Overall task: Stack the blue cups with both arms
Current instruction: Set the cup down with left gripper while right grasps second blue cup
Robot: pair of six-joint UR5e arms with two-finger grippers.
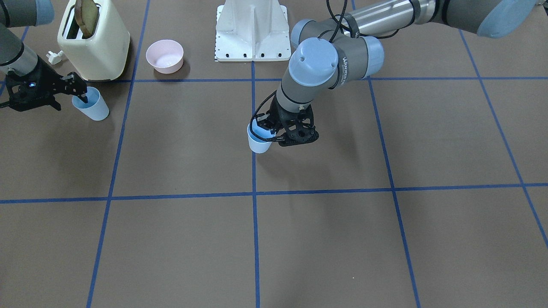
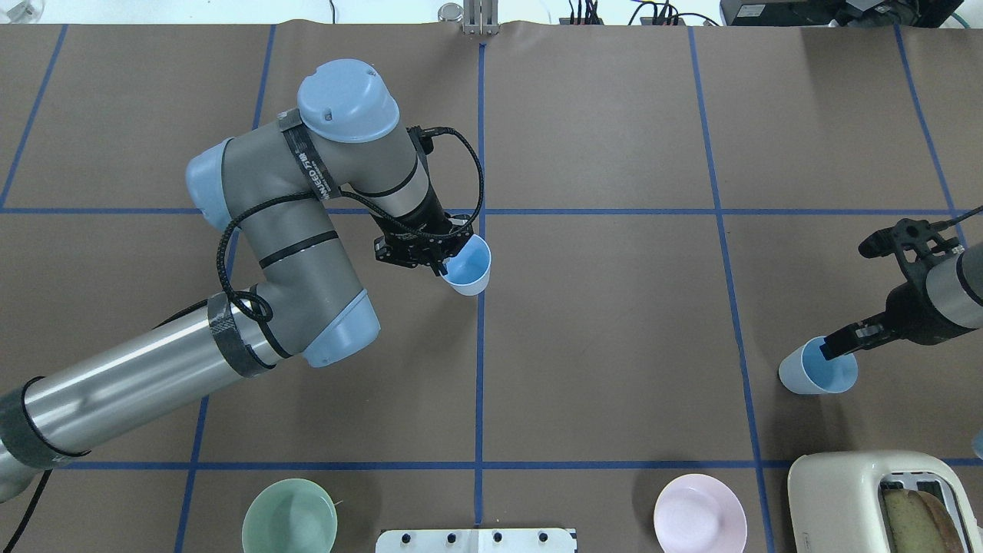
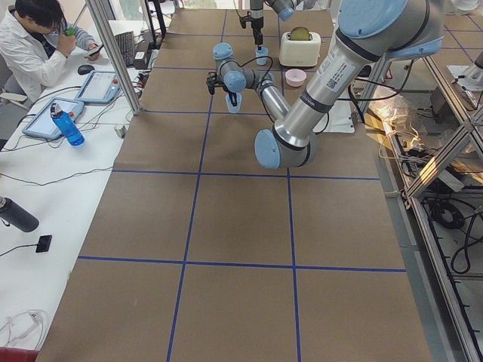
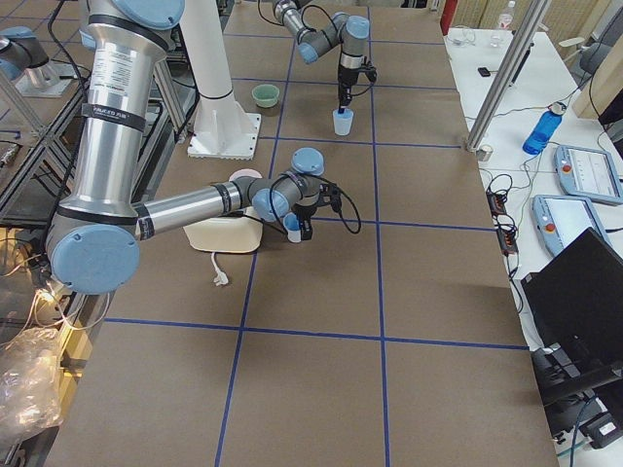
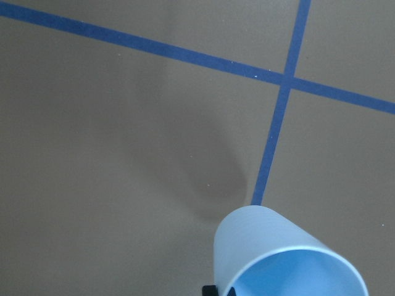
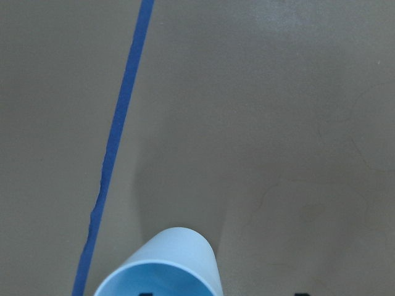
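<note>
The left gripper (image 2: 448, 257) pinches the rim of one blue cup (image 2: 468, 266) at mid-table; the right gripper (image 2: 837, 346) is closing on the second blue cup (image 2: 815, 367) near the right edge, beside the toaster (image 2: 883, 499). Rim-only grips risk tilting, causing a misaligned stack.

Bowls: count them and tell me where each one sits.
2. The pink bowl sits on the robot's right, beside the toaster and near the white base. The green bowl sits on the robot's left of that base. None seem hidden.
</note>
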